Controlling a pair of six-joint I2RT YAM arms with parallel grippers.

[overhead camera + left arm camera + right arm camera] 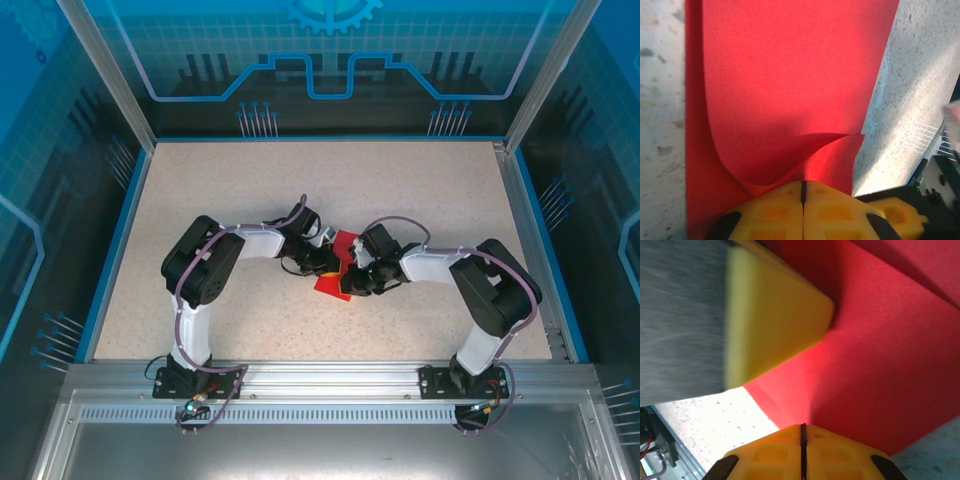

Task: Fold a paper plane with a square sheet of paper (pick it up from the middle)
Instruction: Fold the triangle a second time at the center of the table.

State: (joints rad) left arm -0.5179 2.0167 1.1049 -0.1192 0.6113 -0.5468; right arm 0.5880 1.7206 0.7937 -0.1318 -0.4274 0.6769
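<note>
The square sheet of paper (336, 270), bright red, lies mid-table between my two grippers. In the left wrist view the sheet (790, 75) is doubled over, and one flap curls up from the table toward the fingertips. My left gripper (803, 186) is shut, with the raised red edge pinched in its seam. My right gripper (803, 429) is shut too, and the sheet (880, 370) rises in a crease into its tips. In the top view the left gripper (328, 260) and right gripper (356, 277) meet over the paper. The left gripper's yellow finger (770, 315) looms close.
The speckled beige table (250, 190) has a blue rim and transparent walls on the far and side edges. An aluminium rail (330, 380) carries both arm bases at the near edge. The two wrists are nearly touching above the paper.
</note>
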